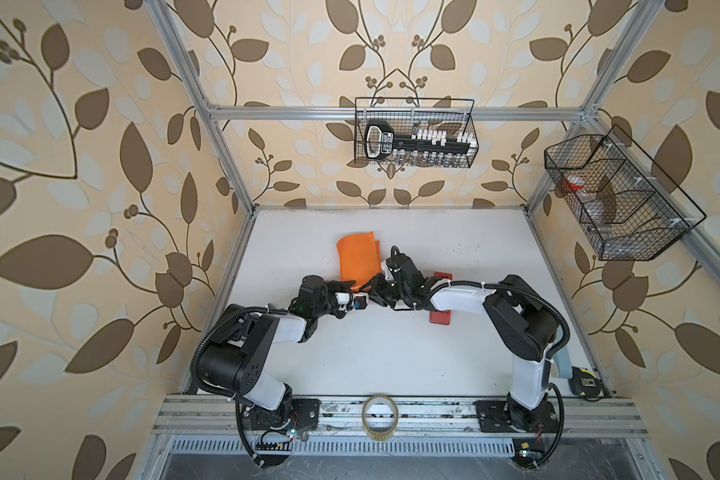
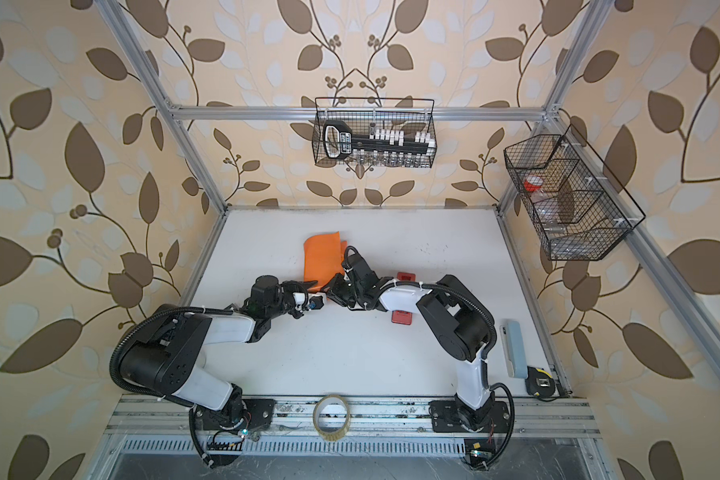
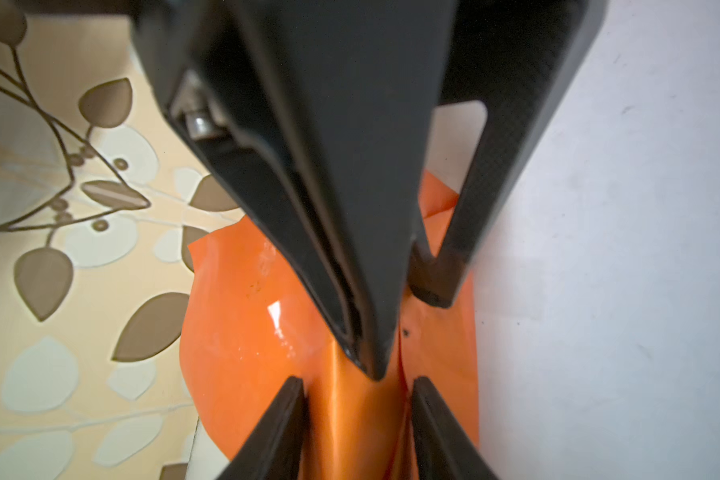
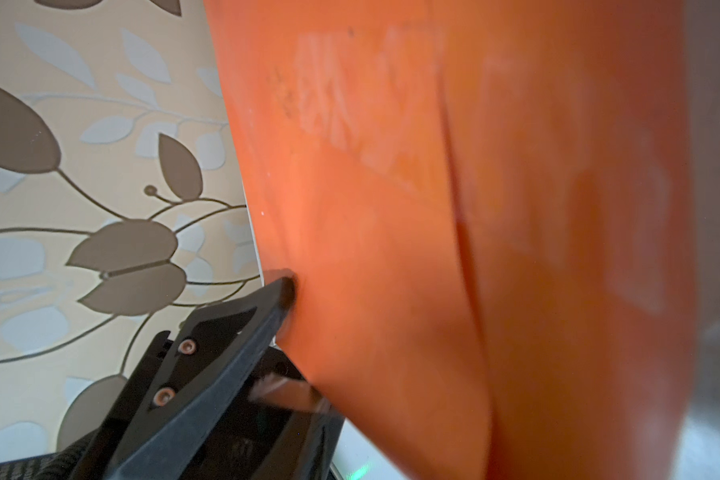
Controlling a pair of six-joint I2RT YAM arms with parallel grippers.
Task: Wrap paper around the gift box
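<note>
The orange paper (image 1: 358, 253) (image 2: 323, 257) lies folded over at the middle back of the white table; the gift box is hidden by it. In the left wrist view my left gripper (image 3: 358, 399) is shut on a ridge of the glossy paper (image 3: 246, 332), one black finger on each side. My right gripper (image 3: 406, 332) reaches in from the opposite side with its fingers (image 3: 329, 208) spread apart over the same fold. In both top views the left gripper (image 1: 348, 285) (image 2: 308, 286) and right gripper (image 1: 375, 287) (image 2: 335, 287) meet at the paper's near edge. Paper (image 4: 433, 208) fills the right wrist view.
A red tape dispenser (image 1: 440, 318) (image 2: 402, 318) lies partly under the right forearm. A clear tape roll (image 1: 380, 417) sits on the front rail. A grey case (image 2: 514, 349) and a tape measure (image 2: 541, 384) lie at the front right. Wire baskets (image 1: 416, 133) (image 1: 616, 199) hang on the frame.
</note>
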